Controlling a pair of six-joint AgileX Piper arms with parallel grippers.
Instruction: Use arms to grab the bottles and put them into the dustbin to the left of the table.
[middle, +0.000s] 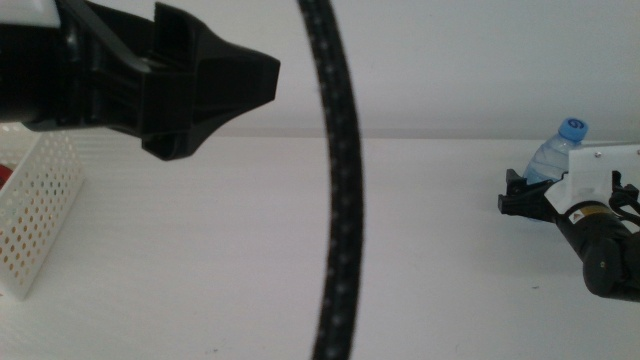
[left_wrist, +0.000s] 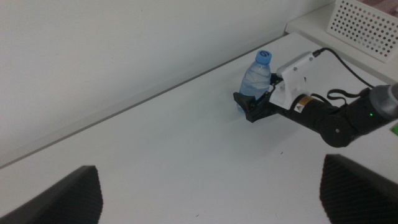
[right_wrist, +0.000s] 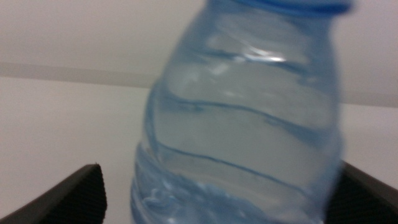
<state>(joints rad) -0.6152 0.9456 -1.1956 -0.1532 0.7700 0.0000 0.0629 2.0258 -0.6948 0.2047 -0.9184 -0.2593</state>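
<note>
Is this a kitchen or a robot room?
Probably a robot test bench, not a kitchen: a bare white table against a plain wall, a water bottle between the right end effector's jaws, and a perforated white dustbin at the table's left.

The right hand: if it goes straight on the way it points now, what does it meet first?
The water bottle, standing between the right hand's open jaws; contact cannot be judged.
</note>
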